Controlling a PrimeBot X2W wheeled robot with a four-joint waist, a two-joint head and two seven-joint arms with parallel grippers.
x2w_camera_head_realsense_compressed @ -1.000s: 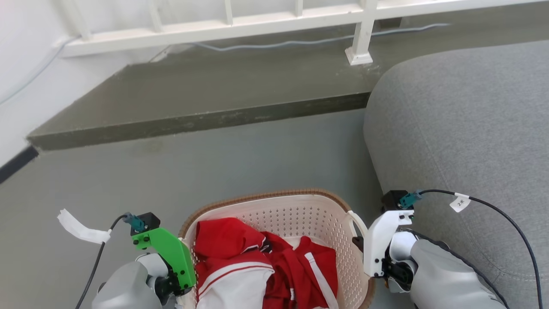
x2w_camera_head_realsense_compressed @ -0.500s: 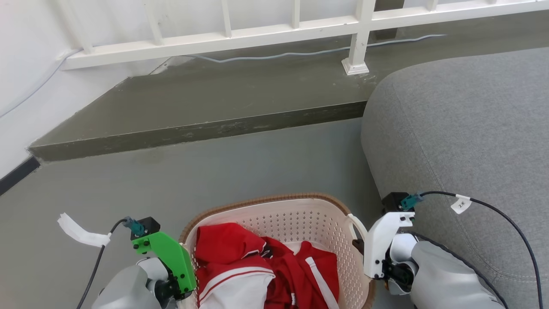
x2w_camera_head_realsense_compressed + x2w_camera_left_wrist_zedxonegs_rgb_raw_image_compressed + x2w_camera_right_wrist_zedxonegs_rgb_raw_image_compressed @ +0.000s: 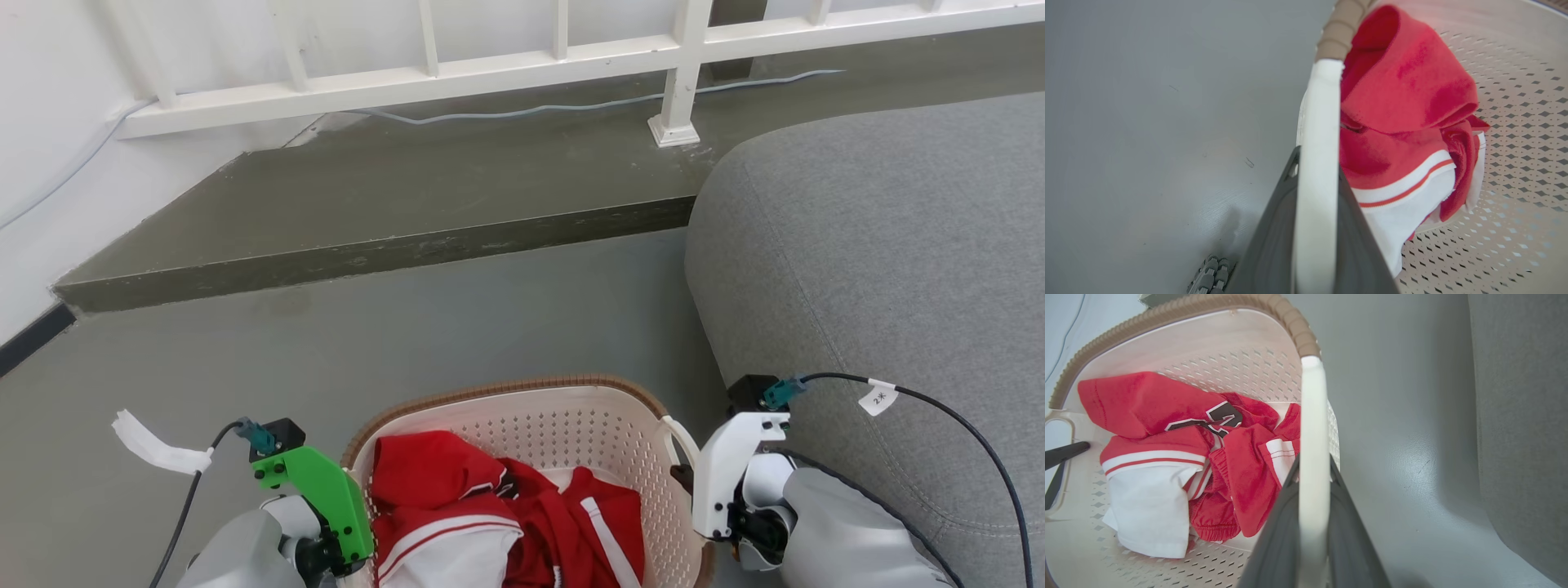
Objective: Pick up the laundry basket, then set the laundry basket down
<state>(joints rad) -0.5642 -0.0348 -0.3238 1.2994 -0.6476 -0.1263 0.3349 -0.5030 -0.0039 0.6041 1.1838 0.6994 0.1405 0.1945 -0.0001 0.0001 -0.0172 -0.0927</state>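
The head has tipped up slightly; left gripper (image 3: 1316, 171) and right gripper (image 3: 1312, 469) stay clamped on the laundry basket's (image 3: 531, 425) handles (image 3: 1312, 396), balancing its load.

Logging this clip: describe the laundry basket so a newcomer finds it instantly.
Find the big grey upholstered seat on the right of the head view. Just left of its rounded corner is the laundry basket: cream, perforated, brown-rimmed, holding red-and-white clothes, its white side handles clamped by the left tool and right tool.

A home: grey sofa (image 3: 882, 245), white railing (image 3: 490, 72), laundry basket (image 3: 506, 385).
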